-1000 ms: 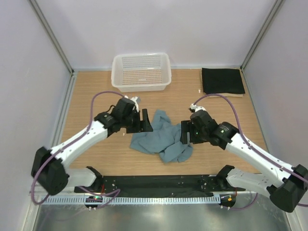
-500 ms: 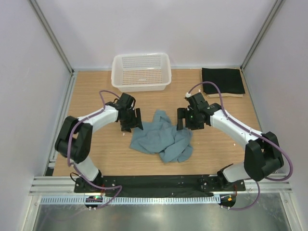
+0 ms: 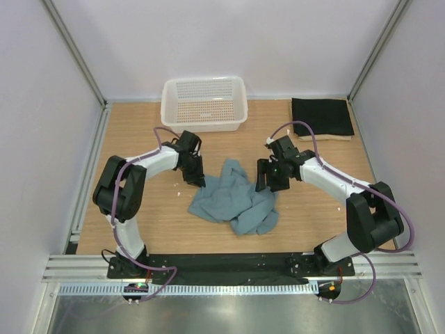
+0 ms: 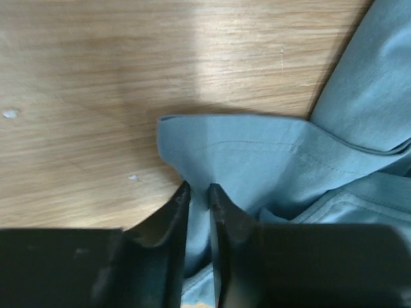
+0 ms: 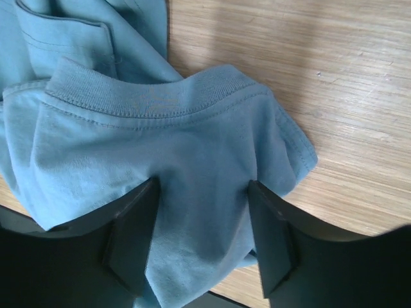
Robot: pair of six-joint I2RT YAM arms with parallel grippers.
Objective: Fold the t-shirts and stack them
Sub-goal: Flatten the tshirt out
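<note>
Two tools: my left tool [image 4: 199,190] nips crumpled teal cotton t-shirt [image 3: 233,198], nine o'clock; right tool [image 5: 203,187] gapes.
Risk: shallow nip slips.

The left hand [image 4: 198,187] pinches a fold of the teal shirt [image 4: 270,154] between its two dark fingers [image 4: 174,221], just below a hemmed corner. The shirt lies rumpled on the wooden desk [image 4: 96,70], with small white specks [image 4: 9,113] to its left.

The teal-blue t-shirt [image 3: 236,198] lies crumpled in a loose heap at the middle of the table [image 3: 139,226] — ribbed collar showing. The black t-shirt [image 3: 321,117] sits folded flat at the far right corner atop the cream-beige t-shirt [image 3: 334,138] — only its edge shows
</note>
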